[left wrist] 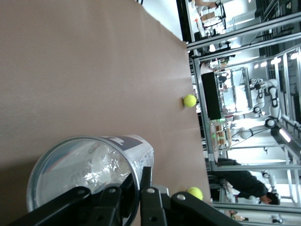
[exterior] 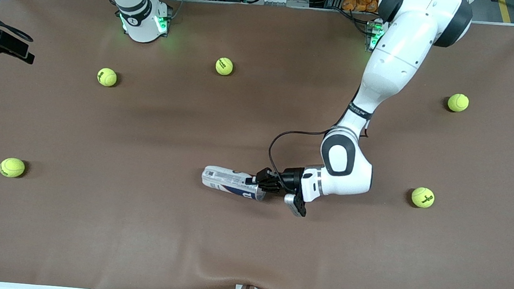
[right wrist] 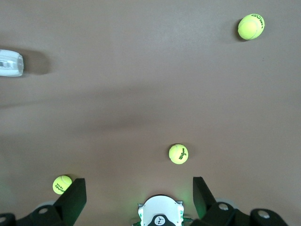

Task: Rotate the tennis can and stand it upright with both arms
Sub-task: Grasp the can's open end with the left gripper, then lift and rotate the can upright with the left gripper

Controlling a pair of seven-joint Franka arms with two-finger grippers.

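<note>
The tennis can (exterior: 233,183) is held on its side above mid-table, long axis running nine to three o'clock. The left gripper (exterior: 260,186) clamps its open rim at the three o'clock end, one finger inside. The right gripper (right wrist: 136,197) waits spread, high up, well away from the can.

Readable "Wilson" in black script on tennis ball (right wrist: 178,154) nearest the right arm's base, in the right wrist view. Dark print, same style but not legible, on ball (right wrist: 251,26) in that view and on balls (exterior: 106,77), (exterior: 422,197), (exterior: 11,167) in the front view. Navy-and-white printed label on tennis can (exterior: 233,182); white characters on the navy band, not readable. Small lettering on a black band round the left arm's forearm (exterior: 359,110), too fine to read.
</note>
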